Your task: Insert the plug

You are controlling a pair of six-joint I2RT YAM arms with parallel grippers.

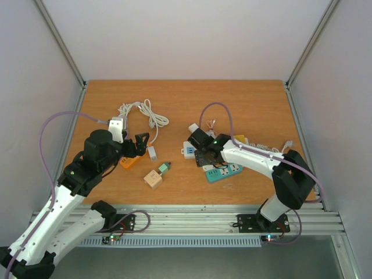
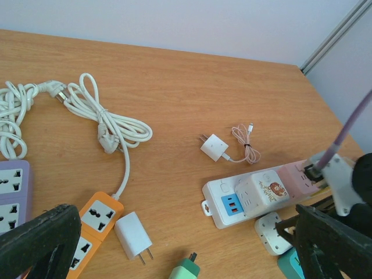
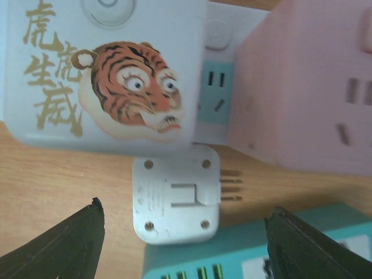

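A white square plug adapter (image 3: 176, 202) lies flat on the table, prongs (image 3: 231, 189) pointing right, between a white power strip (image 2: 218, 203) and a teal strip (image 3: 261, 256). My right gripper (image 3: 187, 209) is open and hangs right over this adapter, one finger on each side, not touching it; it also shows in the top view (image 1: 204, 154). My left gripper (image 2: 183, 232) is open and empty above a white charger plug (image 2: 133, 235) that lies beside an orange power strip (image 2: 96, 224). It shows in the top view (image 1: 139, 145) too.
A tiger-print cube (image 3: 104, 70) and a pink cube (image 3: 302, 87) sit on the white strip. A green plug (image 2: 186, 268), a wooden cube (image 1: 153, 179), a small charger with a pink cable (image 2: 214, 146), coiled white cords (image 2: 99, 119) and a purple strip (image 2: 11, 192) lie around.
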